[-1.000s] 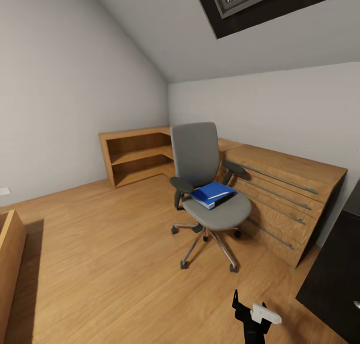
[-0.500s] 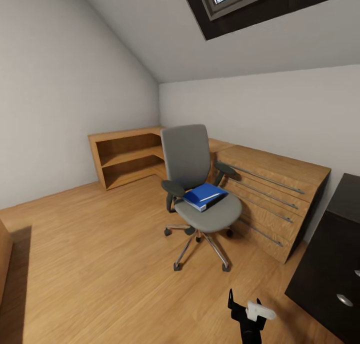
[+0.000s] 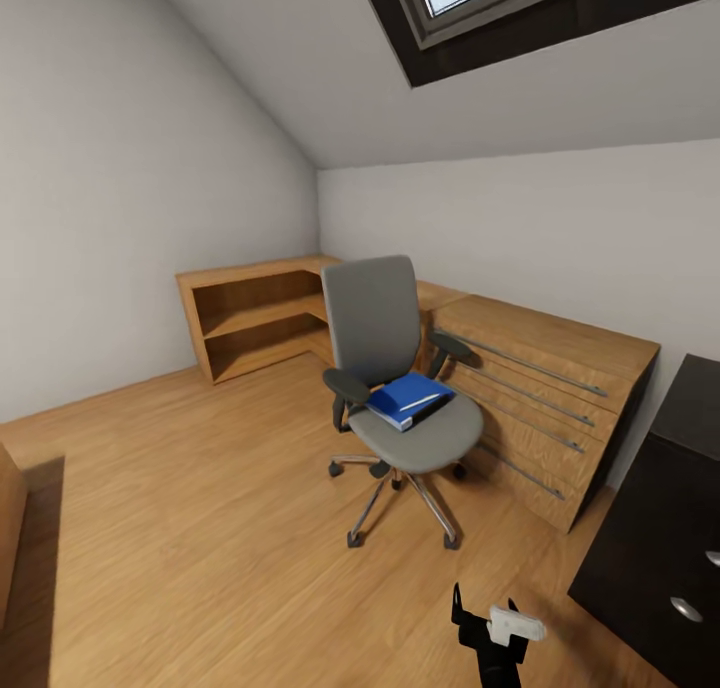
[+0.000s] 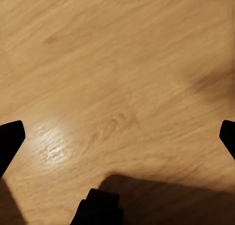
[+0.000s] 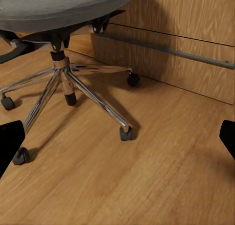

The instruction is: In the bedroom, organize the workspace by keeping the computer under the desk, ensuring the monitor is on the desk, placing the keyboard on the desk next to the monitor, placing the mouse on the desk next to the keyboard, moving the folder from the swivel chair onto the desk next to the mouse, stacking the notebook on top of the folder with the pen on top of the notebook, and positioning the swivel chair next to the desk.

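1. The folder (image 3: 408, 398) lay flat on the seat of the swivel chair (image 3: 392, 368), slightly askew, one corner toward the front edge. The chair stood on the wooden floor (image 3: 200, 508) just in front of the low wooden cabinets (image 3: 540, 398), well apart from the desk (image 3: 665, 528) at my right.
2. My right gripper (image 3: 487, 618) hung low ahead of me, nothing between its fingers; in the right wrist view both tips sat at the frame edges, spread wide. My left gripper (image 4: 117, 137) was likewise parted, facing bare floor.
3. Risk, as I judged it: the chair rides on castors (image 5: 126, 133). A push on the folder or a bumped armrest could roll or spin the seat and slide the folder off.
4. Risk: a thin, flat folder offers little edge; a shallow pinch could slip.
5. Against half a second before: the view barely shifted; the chair sat almost where it had, and my right gripper had dropped slightly.
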Motion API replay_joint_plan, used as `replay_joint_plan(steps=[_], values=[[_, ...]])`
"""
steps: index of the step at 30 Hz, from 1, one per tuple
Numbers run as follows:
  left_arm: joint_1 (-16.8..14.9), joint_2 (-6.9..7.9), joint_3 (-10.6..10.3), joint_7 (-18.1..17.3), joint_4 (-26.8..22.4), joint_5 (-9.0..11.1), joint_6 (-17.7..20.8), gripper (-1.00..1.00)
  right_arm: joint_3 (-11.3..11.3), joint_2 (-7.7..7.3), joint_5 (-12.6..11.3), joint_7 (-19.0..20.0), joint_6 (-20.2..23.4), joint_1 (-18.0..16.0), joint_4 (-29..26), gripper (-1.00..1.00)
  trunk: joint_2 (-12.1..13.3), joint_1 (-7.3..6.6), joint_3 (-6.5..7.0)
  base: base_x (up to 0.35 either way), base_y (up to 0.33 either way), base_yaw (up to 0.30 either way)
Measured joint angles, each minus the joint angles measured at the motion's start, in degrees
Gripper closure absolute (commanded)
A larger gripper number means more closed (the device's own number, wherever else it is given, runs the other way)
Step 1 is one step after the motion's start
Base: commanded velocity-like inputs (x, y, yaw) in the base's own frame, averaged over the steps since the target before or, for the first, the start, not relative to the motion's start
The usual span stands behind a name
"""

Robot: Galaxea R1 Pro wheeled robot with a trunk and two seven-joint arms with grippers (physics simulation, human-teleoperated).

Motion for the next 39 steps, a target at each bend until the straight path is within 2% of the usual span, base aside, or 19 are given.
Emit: replay_joint_plan(steps=[11, 19, 39], values=[[-0.01, -0.85, 0.04, 0.01, 0.17, -0.23, -1.16, -1.0, 0.02, -0.04, 0.05, -0.01, 0.05, 0.03, 0.07, -1.0, 4.41, -2.42, 1.97, 0.0, 0.0, -0.179], [0.0, -1.81, -0.06, 0.03, 2.22, -0.29, -1.27, -1.0, 0.01, -0.13, 0.05, -0.01, 0.1, 0.02, 0.05, -1.0, 7.62, -4.17, 3.41, 0.0, 0.0, -0.259], [-0.01, -1.89, -0.09, 0.04, 2.96, -0.44, -1.13, -1.0, 0.1, 0.03, 0.14, 0.09, 0.16, 0.04, 0.08, -1.0, 15.64, -8.57, 7.0, 0.0, 0.0, -0.266]])
